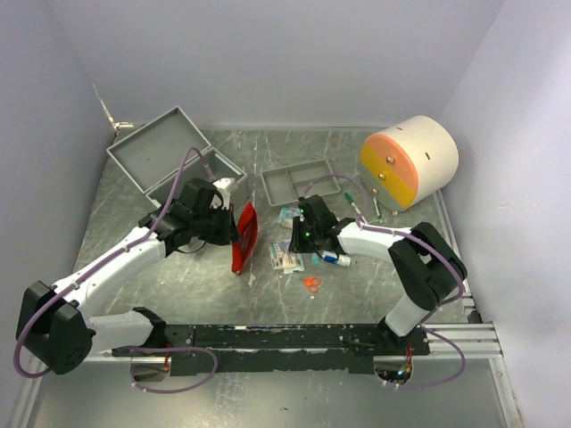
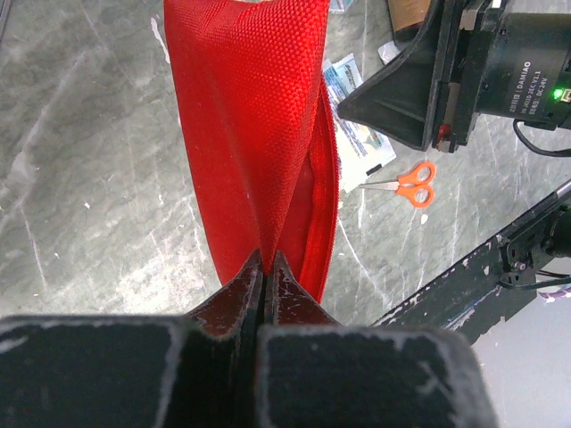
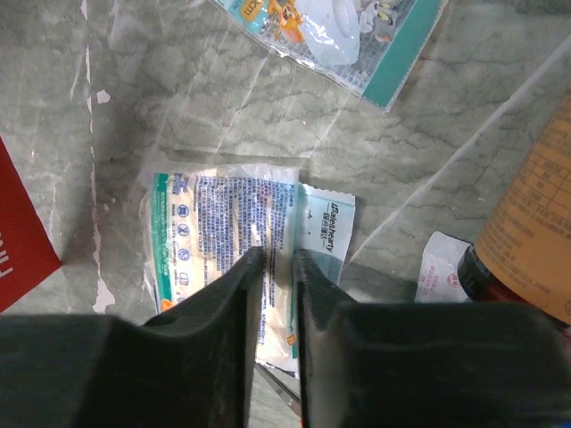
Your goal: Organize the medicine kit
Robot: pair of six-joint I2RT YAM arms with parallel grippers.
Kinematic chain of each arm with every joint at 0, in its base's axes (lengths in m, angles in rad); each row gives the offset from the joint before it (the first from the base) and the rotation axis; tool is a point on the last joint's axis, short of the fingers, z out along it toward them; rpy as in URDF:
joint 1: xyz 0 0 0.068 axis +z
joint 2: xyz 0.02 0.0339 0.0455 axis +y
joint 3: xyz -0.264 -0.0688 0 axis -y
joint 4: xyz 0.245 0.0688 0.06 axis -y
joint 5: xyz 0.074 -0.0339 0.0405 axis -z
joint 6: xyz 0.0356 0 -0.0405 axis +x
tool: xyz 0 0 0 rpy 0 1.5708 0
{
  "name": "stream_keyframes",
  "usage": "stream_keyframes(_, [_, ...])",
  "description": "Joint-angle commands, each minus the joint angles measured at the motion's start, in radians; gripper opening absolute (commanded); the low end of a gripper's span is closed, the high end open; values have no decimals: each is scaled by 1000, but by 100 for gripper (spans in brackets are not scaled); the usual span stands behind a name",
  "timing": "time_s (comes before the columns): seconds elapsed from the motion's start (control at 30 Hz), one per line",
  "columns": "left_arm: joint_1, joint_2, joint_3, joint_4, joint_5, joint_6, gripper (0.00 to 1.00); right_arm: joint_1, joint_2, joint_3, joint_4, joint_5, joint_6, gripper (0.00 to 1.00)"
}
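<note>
White walls (image 1: 268, 53) stand around a grey, stone-look counter (image 1: 116, 227). The biggest thing on it is a cream drum (image 1: 419, 156) with an orange face, lying on its side at the far right. At the far left sits a grey case (image 1: 165, 147) with its lid open. A small grey tray (image 1: 299, 181) with a few parts sits in the far middle, between the case and the drum.

Next comes the red pouch (image 1: 244, 237), near the middle of the counter, just in front of the case. It hangs in the air above the counter. The left claw (image 2: 265, 263) is clamped tight on one side of the pouch (image 2: 250, 116), with the cloth pinched between both fingers. The pouch's mouth gapes a little along one edge.

The right claw (image 3: 278, 259) is just to the right of the pouch, low over the packets (image 1: 287, 259). Its fingers are a little apart, with a thin gap between them, and nothing is held in the gap. Under it lies a flat white and blue packet (image 3: 227, 241), with a smaller one (image 3: 326, 223) touching its right side. I cannot tell if the fingers touch them. A bright picture packet (image 3: 357, 36) lies a bit farther off.

A brown bottle (image 3: 535, 223) with a tan label lies beside the packets on the right. Small orange scissors (image 1: 311, 283) lie on the near side of the packets, apart from both claws.
</note>
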Motion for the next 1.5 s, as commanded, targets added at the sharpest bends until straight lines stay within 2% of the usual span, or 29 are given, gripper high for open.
stream_keyframes(0.0, [-9,4,13,39,24,-7,7,-3,-8,-22,6,6,-7,13])
stream_keyframes(0.07, [-8,4,14,38,23,-7,7,-2,-18,-23,8,9,-5,2])
stream_keyframes(0.1, [-9,3,13,38,22,-8,7,-3,-27,-22,7,14,-3,0])
stream_keyframes(0.47, [-9,-8,13,71,-2,-51,7,1,-164,62,-135,103,37,0])
stream_keyframes(0.87, [-9,16,-1,163,-74,-277,7,59,-290,221,-280,235,154,0])
stream_keyframes(1.23, [-8,97,56,153,-75,-342,7,289,-227,471,-439,703,223,0])
stream_keyframes(1.47, [-9,97,50,151,-81,-346,7,372,-177,582,-490,840,217,0])
